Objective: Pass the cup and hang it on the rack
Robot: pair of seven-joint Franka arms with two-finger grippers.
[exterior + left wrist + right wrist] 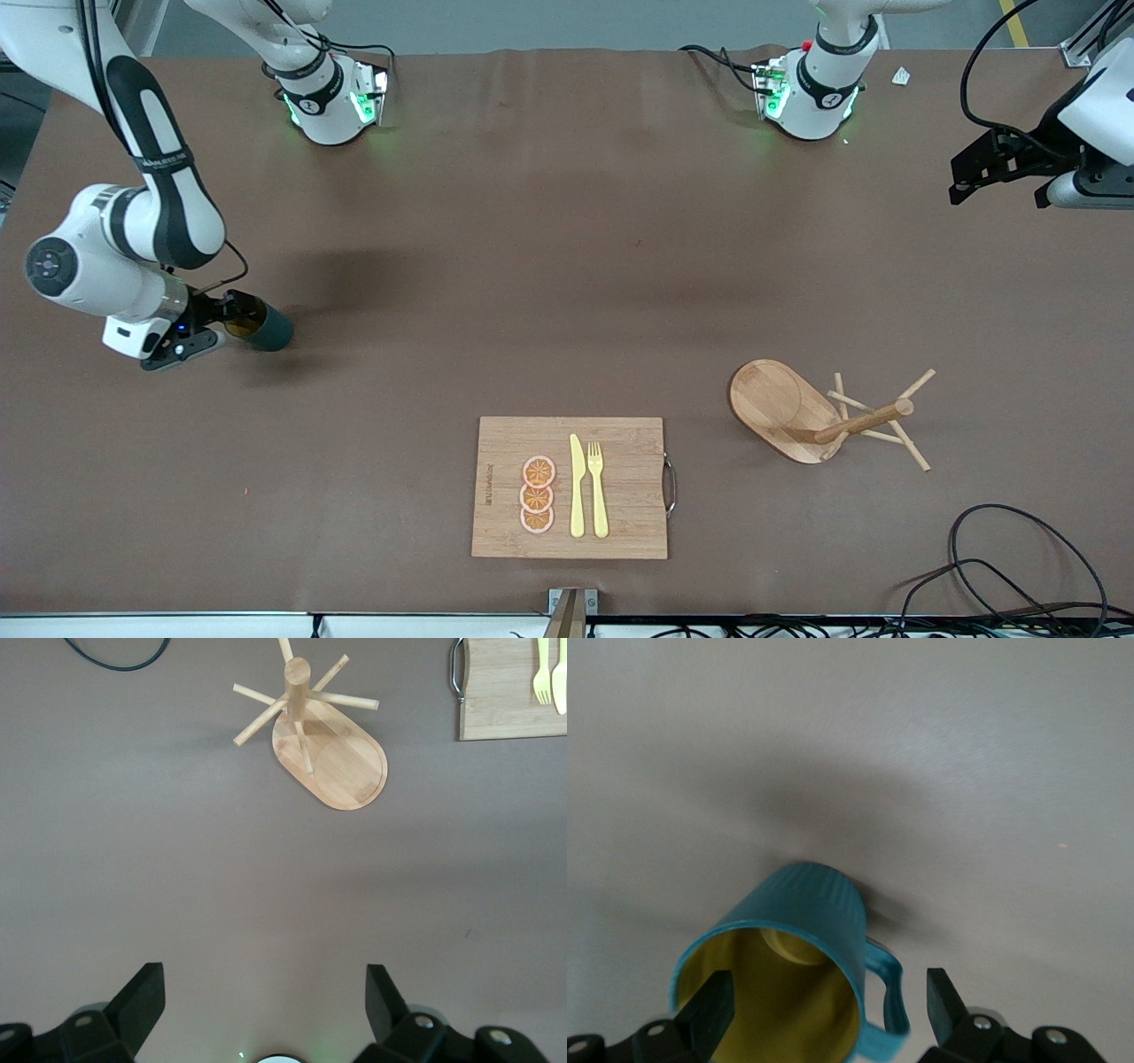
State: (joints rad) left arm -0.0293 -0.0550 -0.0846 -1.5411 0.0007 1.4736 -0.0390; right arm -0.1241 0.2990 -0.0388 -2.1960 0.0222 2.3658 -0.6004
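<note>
At the front view's mid-left, the spread right gripper straddles the teal cup's rim side-on; the left gripper, also spread, waits upper right

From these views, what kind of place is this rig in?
Probably a robotics lab bench staged as a kitchen scene: two white arm bases bolted onto a brown-covered table, loose black cables at its edge, and props such as a bamboo cutting board and light wooden mug tree.
</note>
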